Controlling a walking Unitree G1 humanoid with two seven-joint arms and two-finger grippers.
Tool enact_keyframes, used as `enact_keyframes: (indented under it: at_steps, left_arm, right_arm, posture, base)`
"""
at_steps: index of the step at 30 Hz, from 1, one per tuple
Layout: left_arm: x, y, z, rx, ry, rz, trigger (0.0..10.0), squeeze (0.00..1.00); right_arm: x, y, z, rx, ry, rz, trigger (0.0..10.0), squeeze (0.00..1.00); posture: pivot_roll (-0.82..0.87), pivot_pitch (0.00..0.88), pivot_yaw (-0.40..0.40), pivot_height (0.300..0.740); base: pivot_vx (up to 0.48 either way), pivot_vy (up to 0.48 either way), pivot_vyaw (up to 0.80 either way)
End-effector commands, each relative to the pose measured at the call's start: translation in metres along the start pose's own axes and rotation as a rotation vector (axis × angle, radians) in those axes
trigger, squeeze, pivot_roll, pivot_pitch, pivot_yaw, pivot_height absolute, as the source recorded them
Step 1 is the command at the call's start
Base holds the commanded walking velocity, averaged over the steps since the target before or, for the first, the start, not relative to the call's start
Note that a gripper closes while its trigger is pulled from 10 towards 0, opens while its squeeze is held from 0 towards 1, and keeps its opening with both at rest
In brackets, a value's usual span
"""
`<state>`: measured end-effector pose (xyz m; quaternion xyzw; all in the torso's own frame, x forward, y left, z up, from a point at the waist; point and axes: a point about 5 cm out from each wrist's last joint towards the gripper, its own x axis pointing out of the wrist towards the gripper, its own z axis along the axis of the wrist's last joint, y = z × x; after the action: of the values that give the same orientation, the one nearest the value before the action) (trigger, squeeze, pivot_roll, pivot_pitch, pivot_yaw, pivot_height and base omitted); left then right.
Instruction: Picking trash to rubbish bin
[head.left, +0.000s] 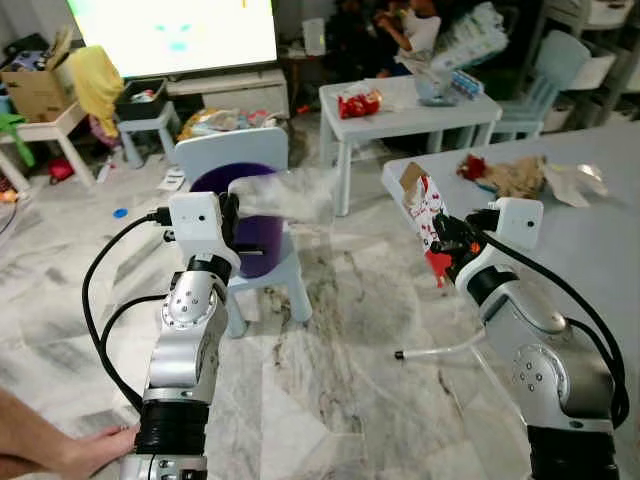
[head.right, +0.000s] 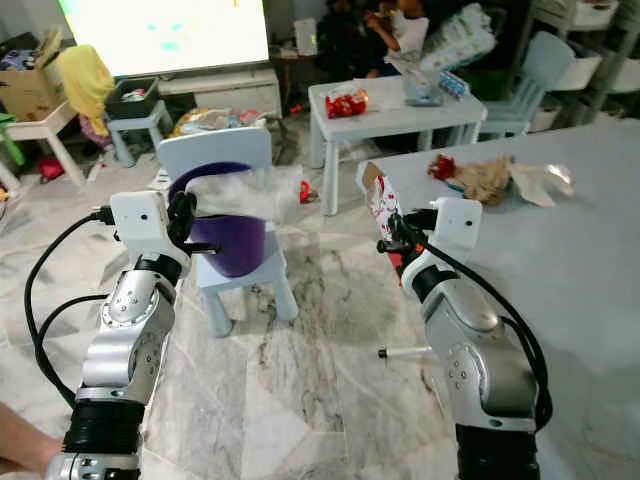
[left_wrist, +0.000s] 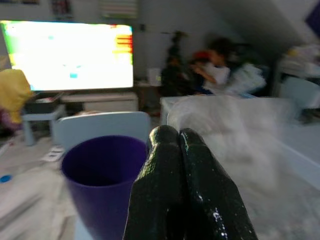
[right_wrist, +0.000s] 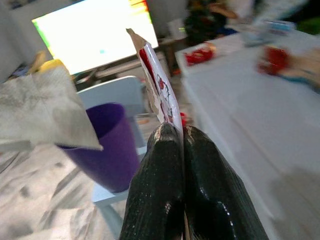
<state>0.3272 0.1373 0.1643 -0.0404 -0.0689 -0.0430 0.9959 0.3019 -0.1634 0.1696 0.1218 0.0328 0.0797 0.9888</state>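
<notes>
Tissue (head.left: 285, 195) is pinched by left gripper (head.left: 232, 215) in front of purple bin (head.left: 250, 235), red-white wrapper (head.left: 425, 210) clamped in right gripper (head.left: 447, 240)

Bright television (head.left: 175, 32), small white table (head.left: 410, 112)

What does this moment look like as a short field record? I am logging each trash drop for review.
bin: purple plastic rubbish bin standing on a pale blue child's chair
left gripper: left gripper shut on a crumpled white tissue, held in front of the bin
right gripper: right gripper shut on a red-and-white cardboard wrapper, beside the grey table, not yet at the bin
left on table: brown crumpled paper and a red scrap
floor: marble tiles
</notes>
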Motion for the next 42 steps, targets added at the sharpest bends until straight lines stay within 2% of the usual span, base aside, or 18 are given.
enact_keyframes:
  at_steps: [1,8,12,17,27,42]
  left_arm:
    - [0.0008,0.0036,0.0002,0.008,0.008,0.010,0.0,0.00]
    - [0.0013,0.0017,-0.0007,0.006,0.009,0.002,0.0,0.00]
    - [0.0013,0.0020,0.0008,0.011,-0.003,0.003,0.0,0.00]
    - [0.0016,0.0053,0.0004,-0.033,-0.003,0.038,0.0,0.00]
    - [0.0035,0.0068,0.0019,-0.051,-0.012,0.043,0.0,0.00]
    - [0.0031,0.0060,-0.0001,-0.064,-0.009,0.042,0.0,0.00]
  right_arm:
    - [0.0005,0.0029,0.0026,0.002,-0.008,0.015,0.0,0.00]
    - [0.0003,0.0016,0.0032,-0.002,-0.009,0.012,0.0,0.00]
    - [-0.0001,0.0021,0.0025,-0.002,-0.008,0.013,0.0,0.00]
    - [-0.0003,0.0022,0.0026,-0.005,-0.006,0.013,0.0,0.00]
    - [-0.0002,0.0021,0.0028,-0.016,-0.005,0.016,0.0,0.00]
    - [-0.0022,0.0036,0.0026,-0.030,-0.003,0.029,0.0,0.00]
  posture:
    - [-0.06,0.000,0.051,0.740]
    - [-0.07,0.000,0.054,0.740]
    - [-0.07,0.000,0.054,0.740]
    - [-0.07,0.000,0.052,0.740]
    - [-0.07,0.000,0.049,0.740]
    - [-0.08,0.000,0.045,0.740]
  base:
    - [0.000,0.480,0.00]
    - [0.000,0.470,0.00]
    - [0.000,0.000,0.00]
    - [0.000,0.000,0.00]
    - [0.000,0.000,0.00]
    - [0.451,0.000,0.00]
